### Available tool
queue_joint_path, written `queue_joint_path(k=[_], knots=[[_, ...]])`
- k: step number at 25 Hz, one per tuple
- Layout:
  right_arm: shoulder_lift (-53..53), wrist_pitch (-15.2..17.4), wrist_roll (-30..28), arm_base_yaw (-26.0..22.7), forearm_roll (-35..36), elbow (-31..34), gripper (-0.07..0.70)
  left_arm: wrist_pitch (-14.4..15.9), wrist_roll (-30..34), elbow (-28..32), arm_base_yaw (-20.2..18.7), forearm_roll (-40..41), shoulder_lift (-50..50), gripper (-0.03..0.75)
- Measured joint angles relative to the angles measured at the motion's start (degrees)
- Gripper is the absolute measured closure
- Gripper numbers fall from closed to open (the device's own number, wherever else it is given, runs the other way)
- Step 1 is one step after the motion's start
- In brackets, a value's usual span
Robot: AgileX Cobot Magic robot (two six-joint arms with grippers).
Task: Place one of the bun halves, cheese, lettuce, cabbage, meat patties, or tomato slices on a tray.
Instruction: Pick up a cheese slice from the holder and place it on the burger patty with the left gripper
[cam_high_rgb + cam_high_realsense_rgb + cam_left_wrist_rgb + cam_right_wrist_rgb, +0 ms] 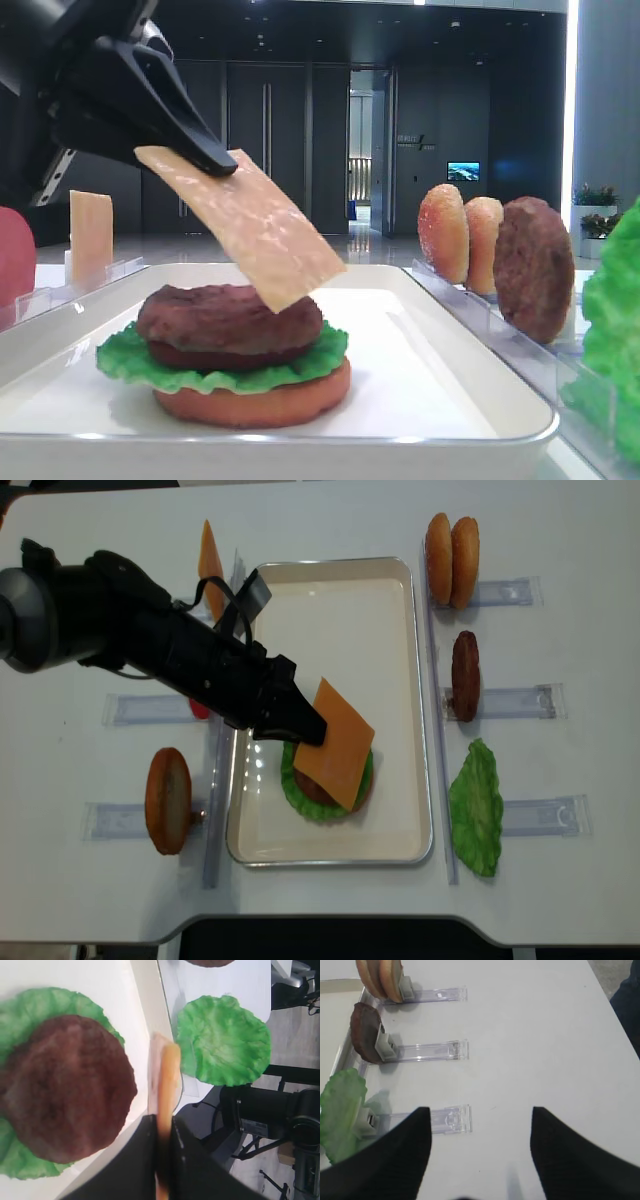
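orange cheese [250, 225] is pinched in the closed left gripper [215, 160], tilted just above the patty [228, 318] on the tray [400, 630], not released yet; right gripper [480, 1130] stands part open and empty.

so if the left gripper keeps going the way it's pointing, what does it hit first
Probably the meat patty on the tray: the left gripper slants down toward it, and the cheese it holds would touch first, though depth is unclear.

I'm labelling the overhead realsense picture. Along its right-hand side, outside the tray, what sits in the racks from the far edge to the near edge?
Pair of bun halves → meat patty → lettuce leaf.
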Motion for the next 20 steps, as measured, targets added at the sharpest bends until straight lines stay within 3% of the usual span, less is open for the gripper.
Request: queue_joint_path(k=[20], knots=[[0.0, 0.0, 0.0, 0.0, 0.0, 0.0, 0.216, -3.3, -1.1, 0.0, 0.0, 4.5, 0.0, 0.683]])
